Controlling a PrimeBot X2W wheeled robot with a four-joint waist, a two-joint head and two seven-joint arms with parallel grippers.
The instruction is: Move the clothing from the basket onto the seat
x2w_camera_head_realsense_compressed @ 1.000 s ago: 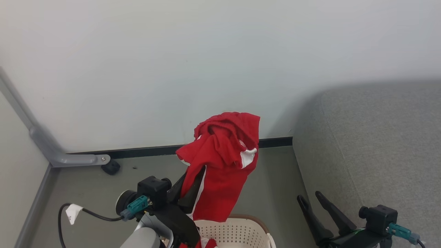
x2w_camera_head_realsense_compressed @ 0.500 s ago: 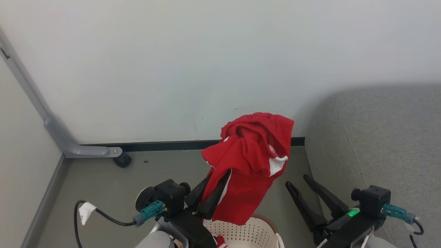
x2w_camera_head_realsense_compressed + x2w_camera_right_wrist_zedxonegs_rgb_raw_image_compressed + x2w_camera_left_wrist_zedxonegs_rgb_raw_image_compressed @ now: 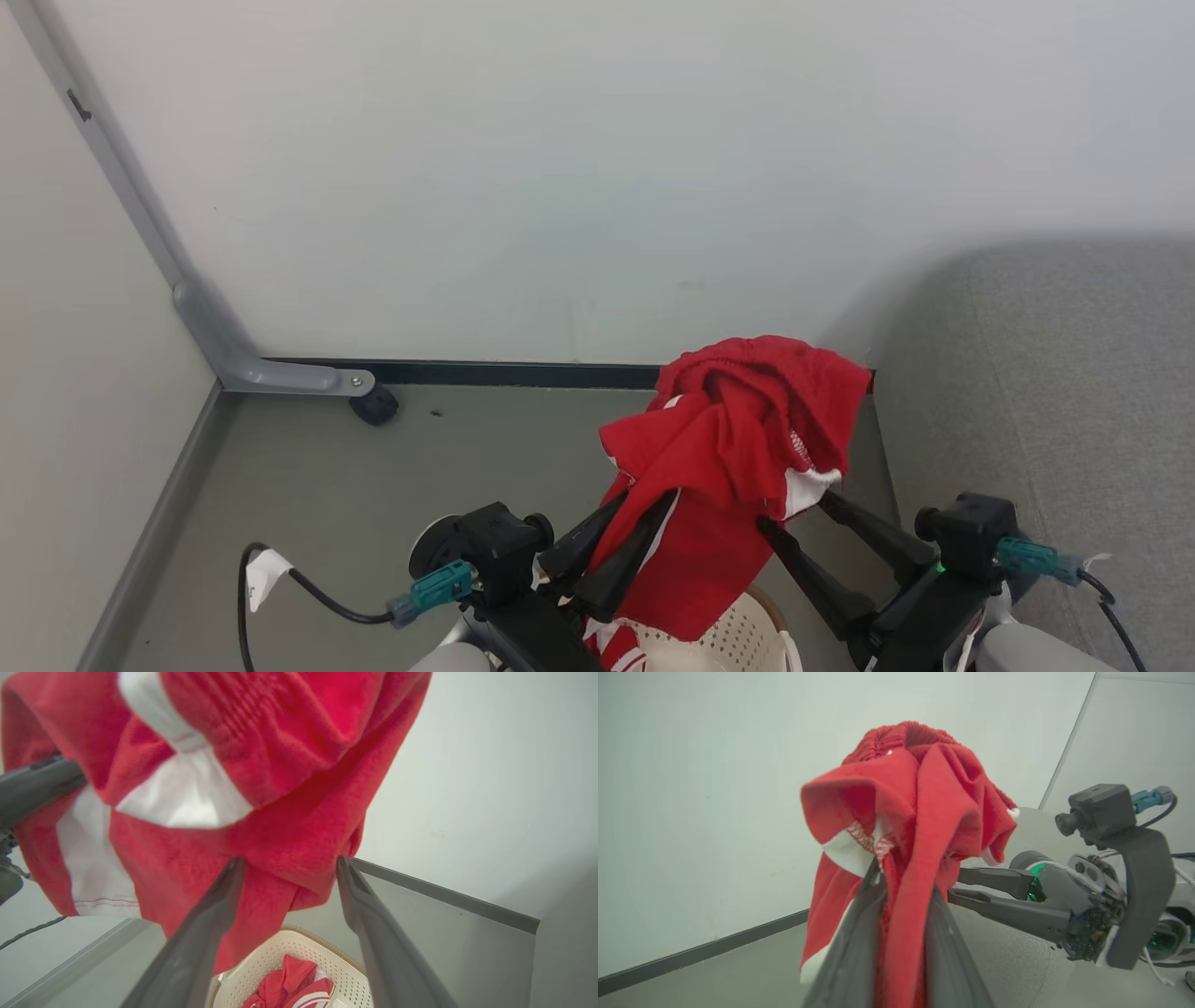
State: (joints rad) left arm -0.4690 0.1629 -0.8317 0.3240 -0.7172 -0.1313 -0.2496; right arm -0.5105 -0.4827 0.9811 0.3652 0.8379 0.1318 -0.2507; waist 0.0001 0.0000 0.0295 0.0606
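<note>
**Garment aloft beside the seat**

My left pincer (image 3: 646, 499) was clenched on a soft red sports garment with white trim (image 3: 738, 439), bunched at lower centre of the head view above the cream perforated plastic laundry basket (image 3: 738, 644), just left of the grey fabric sofa seat (image 3: 1074, 373). My right pincer (image 3: 794, 511) stood spread wide, tips at the drooping cloth. Light and limp, it would likely sag; the thick gathered waistband looked the surest hold.
</note>
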